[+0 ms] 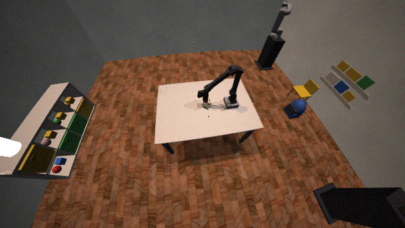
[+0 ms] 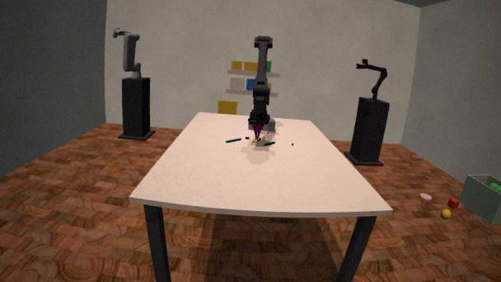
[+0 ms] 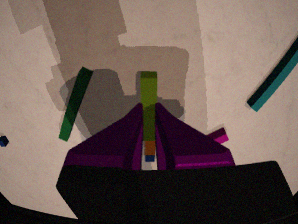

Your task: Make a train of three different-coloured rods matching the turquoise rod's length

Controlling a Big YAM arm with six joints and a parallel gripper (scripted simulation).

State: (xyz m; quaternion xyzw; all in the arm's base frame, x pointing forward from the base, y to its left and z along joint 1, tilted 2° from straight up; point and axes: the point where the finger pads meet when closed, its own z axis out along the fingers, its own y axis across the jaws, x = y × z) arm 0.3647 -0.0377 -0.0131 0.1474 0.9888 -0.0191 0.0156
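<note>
My gripper (image 3: 149,110) (image 2: 257,137) is shut on the lime rod (image 3: 149,89), just above or at the table; the exact height is unclear. In the wrist view an orange rod (image 3: 149,148) and a blue rod (image 3: 149,158) show between the fingers, roughly in line with the lime rod; any gaps between them cannot be judged. The turquoise rod (image 3: 276,86) (image 2: 233,140) lies apart at the right of the wrist view. A magenta rod (image 3: 220,136) (image 2: 247,138) lies beside the right finger, partly hidden. A green rod (image 3: 76,105) (image 2: 269,143) (image 1: 206,107) lies slanted to the left.
Another blue rod (image 3: 3,141) (image 2: 292,144) (image 1: 208,116) lies farther out beyond the green rod. All stand on the white table (image 1: 173,125) (image 2: 198,175). The arm's base (image 1: 231,103) stands at one end. Shelves, chair and other arms are off the table.
</note>
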